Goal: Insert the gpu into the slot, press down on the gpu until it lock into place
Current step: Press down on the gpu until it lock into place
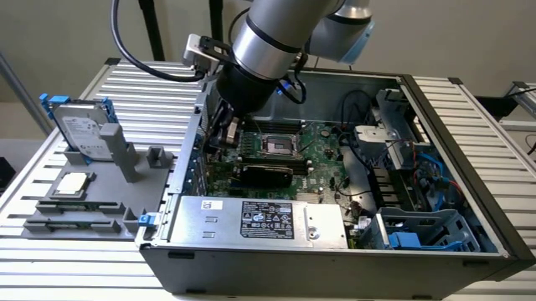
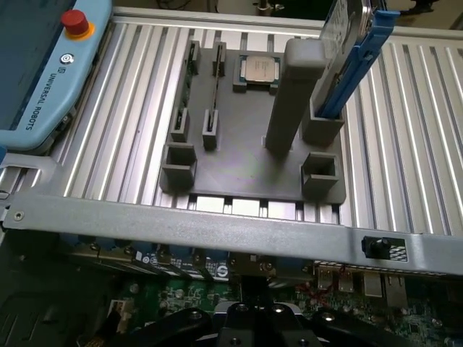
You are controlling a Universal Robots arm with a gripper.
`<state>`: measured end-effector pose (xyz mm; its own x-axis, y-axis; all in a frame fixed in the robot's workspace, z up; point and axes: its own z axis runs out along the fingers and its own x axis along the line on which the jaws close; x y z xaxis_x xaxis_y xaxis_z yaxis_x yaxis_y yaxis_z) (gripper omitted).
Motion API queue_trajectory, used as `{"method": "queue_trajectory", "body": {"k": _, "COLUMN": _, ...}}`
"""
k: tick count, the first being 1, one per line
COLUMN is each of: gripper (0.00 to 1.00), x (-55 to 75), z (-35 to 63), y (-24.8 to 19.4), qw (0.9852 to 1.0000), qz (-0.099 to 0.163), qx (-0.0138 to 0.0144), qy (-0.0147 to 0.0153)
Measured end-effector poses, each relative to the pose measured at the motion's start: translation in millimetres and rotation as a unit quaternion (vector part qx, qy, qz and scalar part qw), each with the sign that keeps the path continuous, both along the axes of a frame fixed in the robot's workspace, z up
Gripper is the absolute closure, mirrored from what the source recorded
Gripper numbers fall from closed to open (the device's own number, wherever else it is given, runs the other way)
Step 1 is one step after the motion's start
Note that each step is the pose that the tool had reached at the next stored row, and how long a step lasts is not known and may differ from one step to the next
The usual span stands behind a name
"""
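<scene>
gpu [image 1: 263,174] inside case [image 1: 469,207] on motherboard [image 1: 322,157], behind power supply [image 1: 260,219], fixture tray [image 1: 92,188] at exterior view's left

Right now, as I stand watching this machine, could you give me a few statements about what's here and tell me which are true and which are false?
1. The computer case lies open and the robot arm reaches into it. True.
2. The gpu rests on the grey tray outside the case. False: it is inside the case, on the green board.
3. A hard drive stands on edge in the grey tray. True.
4. The silver power-supply box sits on the slatted table beside the case. False: it is inside the case, along its near wall.
</scene>
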<state>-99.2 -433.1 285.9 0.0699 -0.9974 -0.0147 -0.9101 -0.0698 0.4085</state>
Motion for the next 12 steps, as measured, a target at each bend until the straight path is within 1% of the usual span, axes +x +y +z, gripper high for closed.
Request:
{"method": "queue_trajectory", "body": {"k": 2, "gripper": 0.89, "x": -0.6, "z": 0.0, "y": 1.0, "qw": 1.0000, "qz": 0.000, "qx": 0.0000, "qy": 0.0000}}
{"method": "queue_trajectory", "body": {"k": 9, "gripper": 0.89, "x": -3.5, "z": 0.2, "y": 1.1, "qw": 1.0000, "qz": 0.000, "qx": -0.0001, "qy": -0.0001}}
{"method": "queue_trajectory", "body": {"k": 11, "gripper": 0.89, "x": -3.6, "z": -0.1, "y": 1.1, "qw": 1.0000, "qz": 0.000, "qx": -0.0001, "qy": -0.0014}}
{"method": "queue_trajectory", "body": {"k": 12, "gripper": 0.89, "x": -3.7, "z": -0.4, "y": 1.2, "qw": 1.0000, "qz": 0.000, "qx": -0.0002, "qy": -0.0030}}
